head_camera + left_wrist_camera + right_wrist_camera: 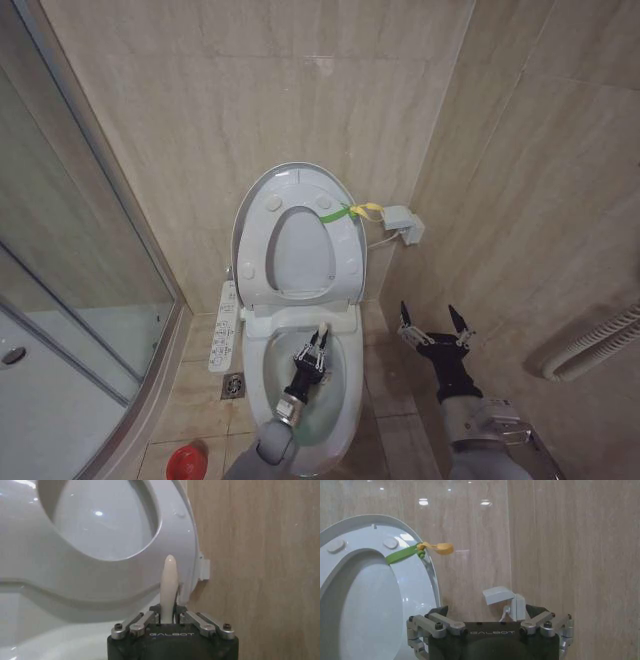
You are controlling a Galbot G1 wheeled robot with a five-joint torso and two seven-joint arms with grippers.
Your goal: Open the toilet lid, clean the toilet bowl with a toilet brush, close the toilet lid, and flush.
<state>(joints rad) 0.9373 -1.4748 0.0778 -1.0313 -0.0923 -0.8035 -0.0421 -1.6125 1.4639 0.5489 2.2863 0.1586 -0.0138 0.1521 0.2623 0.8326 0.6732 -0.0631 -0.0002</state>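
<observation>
The toilet lid point(300, 250) stands raised against the back wall, with the seat ring point(262, 250) up in front of it and a yellow-green strap point(336, 214) at its rim. Below lies the open toilet bowl point(258, 352). My left gripper point(313, 355) hangs over the bowl, shut on the toilet brush's white handle point(322, 329); the left wrist view shows that handle point(169, 581) rising from the left gripper point(169, 617). The brush's bristle end is hidden. My right gripper point(436, 325) stands open to the right of the toilet, holding nothing. The red cup holder point(187, 462) sits on the floor at the left.
A white button panel point(226, 325) runs along the bowl's left side, with a floor drain point(233, 385) beside it. A glass shower enclosure point(70, 300) closes off the left. A white wall fitting point(403, 223) is right of the lid, and a white hose point(595, 345) runs along the right wall.
</observation>
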